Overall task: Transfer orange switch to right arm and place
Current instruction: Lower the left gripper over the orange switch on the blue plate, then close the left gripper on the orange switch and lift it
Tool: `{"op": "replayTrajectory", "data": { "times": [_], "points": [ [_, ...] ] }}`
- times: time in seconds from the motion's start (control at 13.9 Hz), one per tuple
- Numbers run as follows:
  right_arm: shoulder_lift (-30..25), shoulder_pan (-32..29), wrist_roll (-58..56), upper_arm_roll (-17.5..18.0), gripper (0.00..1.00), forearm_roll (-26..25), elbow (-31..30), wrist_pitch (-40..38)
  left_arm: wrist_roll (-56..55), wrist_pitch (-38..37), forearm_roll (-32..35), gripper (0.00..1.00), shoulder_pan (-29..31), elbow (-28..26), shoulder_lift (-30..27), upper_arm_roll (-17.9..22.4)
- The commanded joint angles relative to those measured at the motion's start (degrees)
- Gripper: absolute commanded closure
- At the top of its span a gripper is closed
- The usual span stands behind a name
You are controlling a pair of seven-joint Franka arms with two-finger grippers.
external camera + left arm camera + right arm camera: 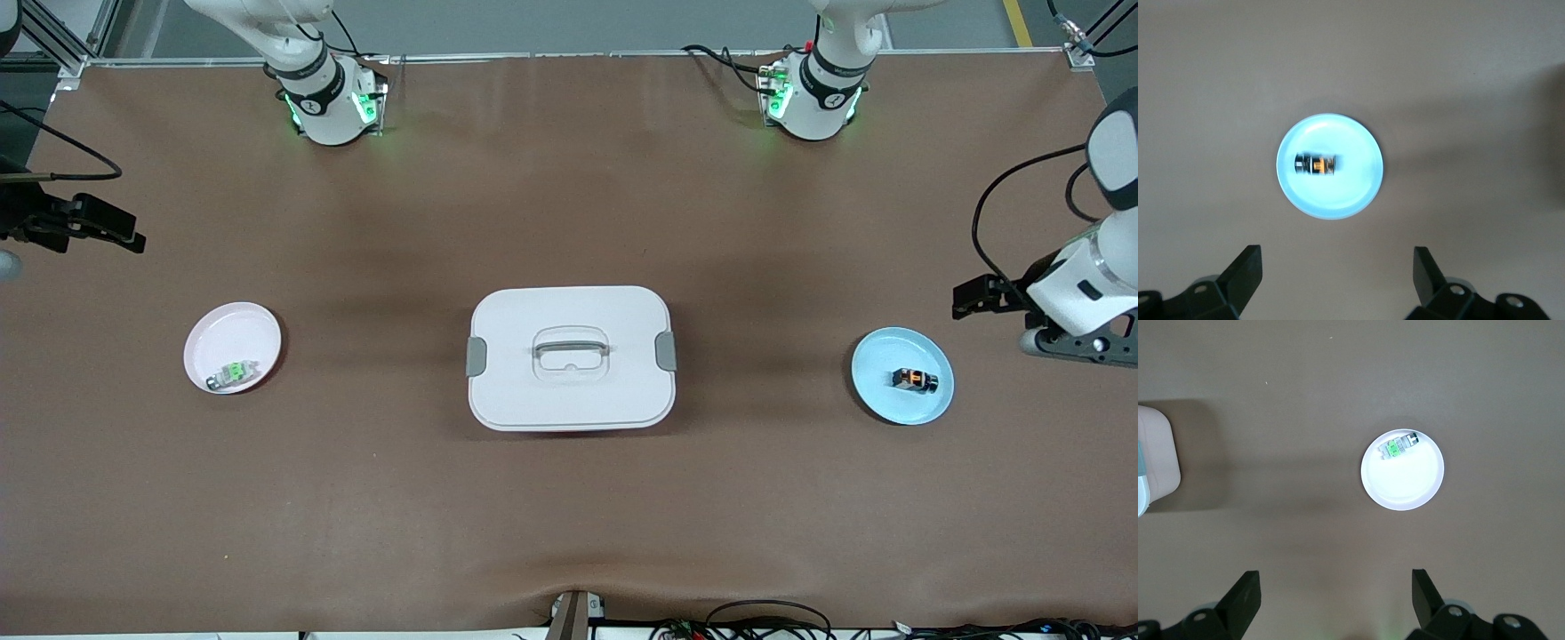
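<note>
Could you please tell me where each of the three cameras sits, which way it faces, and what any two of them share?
Front view: high across the table, facing both arm bases; shows the white lidded box and both plates.
Left wrist view: on the left arm, looking down between the open left gripper at the orange switch on the blue plate.
Right wrist view: looking down past the open right gripper at the green switch on the pink plate.
Shared: front and left wrist both show the orange switch.
</note>
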Motion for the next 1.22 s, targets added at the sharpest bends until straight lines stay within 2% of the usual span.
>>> {"op": "replayTrajectory", "data": {
  "times": [0.0, 0.22, 0.57, 1.15],
  "points": [
    [0.3, 0.5, 0.9, -0.1, 0.00, -1.0, 0.5, -0.5, 4.2, 8.8, 0.3, 0.00, 0.3, -5.8, 0.9, -0.1],
    [0.3, 0.5, 0.9, -0.1, 0.00, -1.0, 0.5, -0.5, 5.5, 18.5, 3.5, 0.00, 0.6, -10.2, 3.7, -0.1],
    [0.3, 0.5, 0.9, -0.1, 0.00, -1.0, 0.5, -0.5, 7.8, 26.4, 4.2, 0.00, 2.6, -11.3, 10.9, -0.2],
    [0.3, 0.5, 0.9, -0.1, 0.00, -1.0, 0.5, -0.5, 11.0, 31.7, 5.2, 0.00, 5.4, -11.2, 17.2, -0.2]
  ]
}}
